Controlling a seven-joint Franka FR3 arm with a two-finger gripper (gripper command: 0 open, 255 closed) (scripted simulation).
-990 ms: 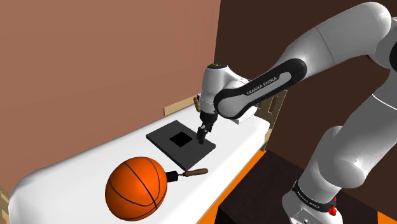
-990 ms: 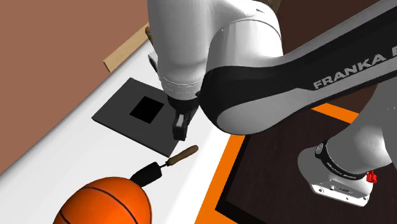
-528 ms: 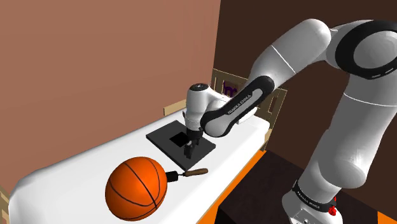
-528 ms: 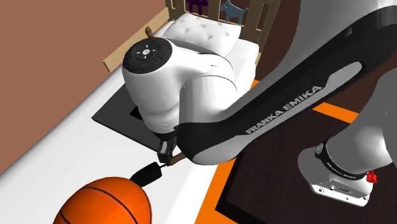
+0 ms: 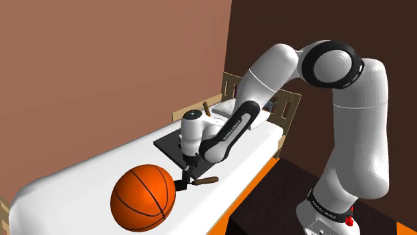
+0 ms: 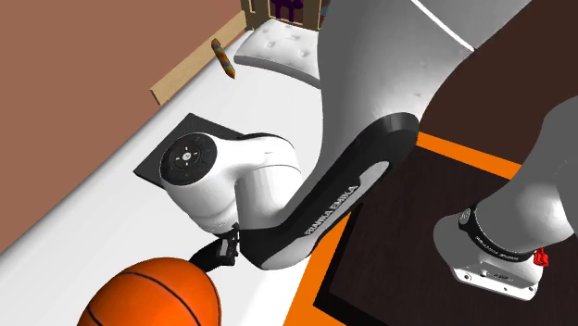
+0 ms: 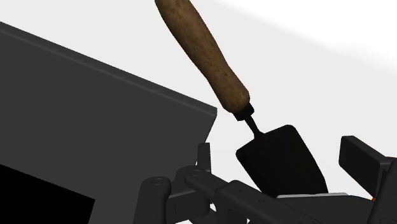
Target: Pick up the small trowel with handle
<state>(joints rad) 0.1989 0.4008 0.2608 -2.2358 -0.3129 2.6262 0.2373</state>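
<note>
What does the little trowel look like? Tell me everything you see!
The trowel is small, with a rounded brown handle that looks wooden, a thin dark neck and a flat black blade. It lies flat on the white bed, beside the dark mat, blade toward the basketball. The open gripper straddles its blade without clasping it.

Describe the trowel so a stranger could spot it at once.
Find the white bed with the big orange basketball on it. Beside the ball, just off a corner of the flat dark mat, lies the trowel: slim where they are round and flat, with a brown handle and a small black blade.
</note>
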